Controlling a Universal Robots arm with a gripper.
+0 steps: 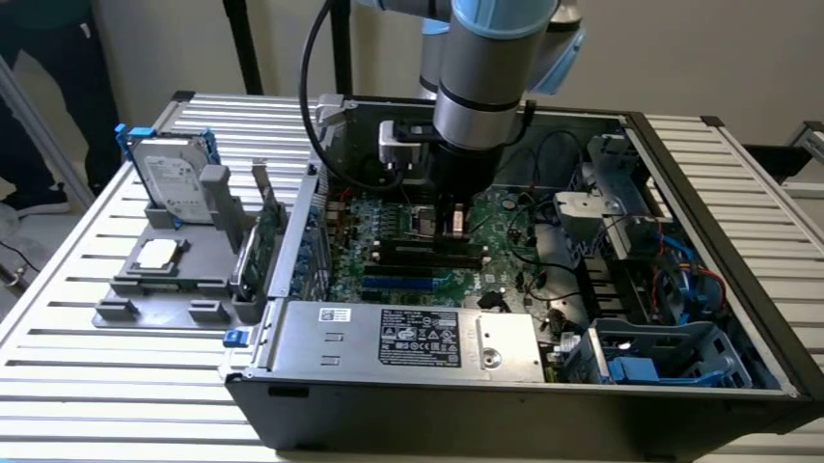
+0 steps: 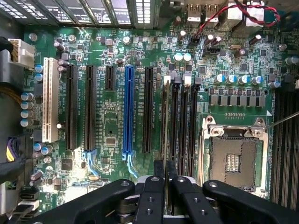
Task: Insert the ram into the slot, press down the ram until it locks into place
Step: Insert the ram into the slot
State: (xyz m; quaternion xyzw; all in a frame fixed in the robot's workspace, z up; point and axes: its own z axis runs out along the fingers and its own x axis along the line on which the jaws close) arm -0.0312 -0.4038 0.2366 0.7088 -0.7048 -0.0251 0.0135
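I see my gripper low over the motherboard, fingers pinched shut above the ram. The ram stands edge-on right below them in the slot, between a black expansion slot and the neighbouring memory sockets.

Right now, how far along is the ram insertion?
Done: the ram is picked up, and the gripper is shut above it. Now: it stands edge-on in one of the black memory slots. Left: pressing it until it locks.
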